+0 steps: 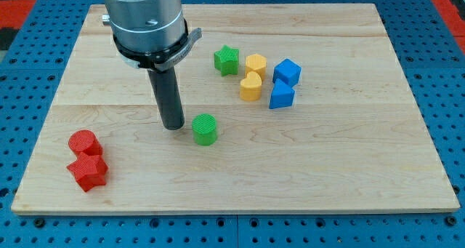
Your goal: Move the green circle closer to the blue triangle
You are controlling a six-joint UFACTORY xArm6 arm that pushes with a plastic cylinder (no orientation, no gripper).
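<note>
The green circle [205, 129], a short cylinder, stands on the wooden board a little left of centre. The blue triangle [281, 95] lies up and to the right of it, about a hand's width away. My tip [174, 126] rests on the board just left of the green circle, with a small gap between them. The rod rises from the tip to the grey arm at the view's top.
A blue cube [288, 72] sits just above the blue triangle. A yellow heart [250, 87] and a yellow hexagon [256, 64] lie left of the blue pair. A green star [227, 60] lies further left. A red cylinder [83, 142] and a red star [89, 172] sit at the bottom left.
</note>
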